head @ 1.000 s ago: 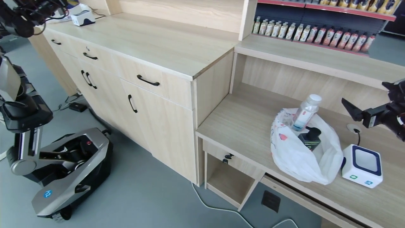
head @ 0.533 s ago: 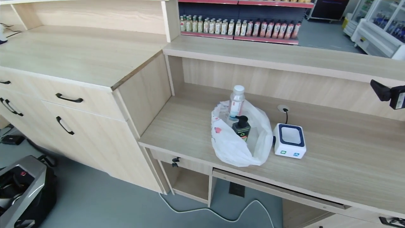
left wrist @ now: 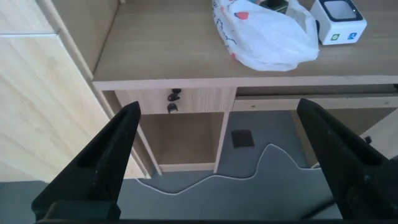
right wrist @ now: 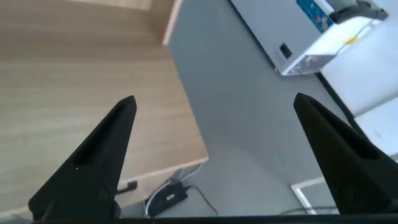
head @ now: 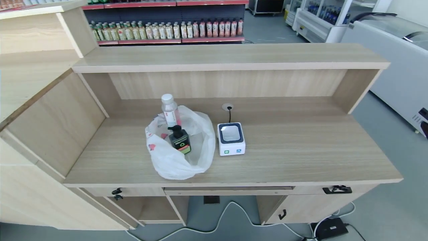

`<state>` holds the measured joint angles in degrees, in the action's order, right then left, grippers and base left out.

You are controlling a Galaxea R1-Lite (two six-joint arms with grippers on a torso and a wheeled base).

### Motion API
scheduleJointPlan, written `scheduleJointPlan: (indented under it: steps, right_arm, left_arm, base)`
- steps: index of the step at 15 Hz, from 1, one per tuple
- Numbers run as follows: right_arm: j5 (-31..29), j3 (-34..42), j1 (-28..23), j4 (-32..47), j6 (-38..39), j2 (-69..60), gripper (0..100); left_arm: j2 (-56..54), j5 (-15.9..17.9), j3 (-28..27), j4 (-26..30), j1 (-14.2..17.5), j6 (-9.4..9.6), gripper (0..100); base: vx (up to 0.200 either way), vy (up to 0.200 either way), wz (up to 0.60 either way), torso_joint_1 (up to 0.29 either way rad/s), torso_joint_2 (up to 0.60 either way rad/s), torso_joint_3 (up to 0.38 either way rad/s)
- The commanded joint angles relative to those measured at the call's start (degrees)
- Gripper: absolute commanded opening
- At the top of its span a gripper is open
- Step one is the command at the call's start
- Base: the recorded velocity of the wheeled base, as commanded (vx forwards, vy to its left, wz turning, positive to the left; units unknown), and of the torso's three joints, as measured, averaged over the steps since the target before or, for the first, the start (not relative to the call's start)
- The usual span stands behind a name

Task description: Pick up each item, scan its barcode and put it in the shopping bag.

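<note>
Two bottles are being held upright inside the white shopping bag (head: 174,164), which is lying slumped and open-mouthed just beside the barcode scanner (head: 230,143), on the robot's left of it. A dark pump bottle (head: 180,142) with a black pump head and a coloured label is being cradled at the bag's mouth, near the scanner. A clear bottle (head: 170,113) with a white cap and a pink label is being propped a little farther from the scanner, toward the back panel of the counter (head: 301,150). Both long axes are being kept vertical, so any grasp is being judged best made from the side or at the neck. The left gripper (left wrist: 224,162) is being held with its fingers spread wide and nothing between them, out beyond the counter's front edge, with bag and scanner lying ahead of it across that edge; it is being judged the nearer arm. The right gripper (right wrist: 214,162) is likewise being held spread and empty, well apart from the scanner, past the counter end on the scanner's right, over the floor (right wrist: 249,93). With both bottles being contained by the bag, the task is being judged close to done.
</note>
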<state>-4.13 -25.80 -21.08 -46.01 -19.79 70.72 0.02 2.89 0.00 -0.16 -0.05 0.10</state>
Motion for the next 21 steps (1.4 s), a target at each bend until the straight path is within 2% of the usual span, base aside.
scheduleJointPlan:
  steps: [1, 3, 4, 6, 7, 8, 9, 10, 11, 12, 14, 21]
  right_arm:
    - [-0.79, 15.51, -1.51, 0.3, 0.63, -11.74, 100]
    - [-0.35, 22.63, -1.33, 1.01, 3.26, -16.93, 100]
    - [1.85, 25.8, -1.25, 3.29, 5.81, -22.82, 100]
    - [5.1, 25.8, -0.46, 15.77, 11.0, -31.61, 100]
    - [5.1, 25.8, -0.46, 15.77, 11.0, -31.61, 100]
    - [6.42, 25.8, 2.44, 33.18, 12.4, -43.38, 100]
    - [6.51, 25.8, 6.22, 42.58, 12.75, -53.4, 100]
    - [6.77, 25.8, 11.06, 45.04, 13.9, -59.64, 100]
    - [6.77, 25.8, 20.29, 45.04, 14.07, -65.71, 100]
    - [6.95, 25.8, 23.45, 45.13, 13.9, -68.34, 100]
    - [6.95, 25.8, 21.96, 45.22, 14.16, -70.28, 100]
    - [6.95, 25.8, 21.78, 45.3, 14.25, -70.54, 100]
  left_arm:
    - [-0.02, 0.01, 0.0, -0.02, -0.04, -0.01, 100]
    - [-0.02, 0.01, 0.0, -0.02, -0.04, -0.01, 100]
    - [-0.02, 0.01, 0.0, -0.02, 0.05, -0.01, 100]
    - [-0.02, 0.01, -0.09, -0.02, 0.05, -0.01, 100]
    - [-0.02, 0.01, -0.09, -0.02, 0.05, -0.01, 100]
    - [-0.02, 0.01, 0.0, -0.02, 0.05, -0.01, 100]
    - [-0.02, 0.01, 0.0, -0.02, -0.04, 0.08, 100]
    - [-0.02, 0.01, 0.0, -0.02, -0.04, -0.01, 100]
    - [-0.02, 0.01, 0.0, -0.02, 0.05, 0.08, 100]
    - [-0.02, -0.08, 0.0, -0.02, 0.05, -0.01, 100]
    - [-0.02, 0.01, 0.0, -0.02, -0.04, 0.08, 100]
    - [-0.02, 0.01, 0.0, -0.02, 0.05, -0.01, 100]
  base:
    - [0.0, 0.0, 0.0, 0.0, 0.0, 0.0]
    - [0.0, 0.0, 0.0, 0.0, 0.0, 0.0]
    - [0.0, 0.0, 0.0, 0.0, 0.0, 0.0]
    - [0.0, 0.0, 0.0, 0.0, 0.0, 0.0]
    - [0.0, 0.0, 0.0, 0.0, 0.0, 0.0]
    - [0.0, 0.0, 0.0, 0.0, 0.0, 0.0]
    - [0.0, 0.0, 0.0, 0.0, 0.0, 0.0]
    - [0.0, 0.0, 0.0, 0.0, 0.0, 0.0]
    - [0.0, 0.0, 0.0, 0.0, 0.0, 0.0]
    - [0.0, 0.0, 0.0, 0.0, 0.0, 0.0]
    - [0.0, 0.0, 0.0, 0.0, 0.0, 0.0]
    - [0.0, 0.0, 0.0, 0.0, 0.0, 0.0]
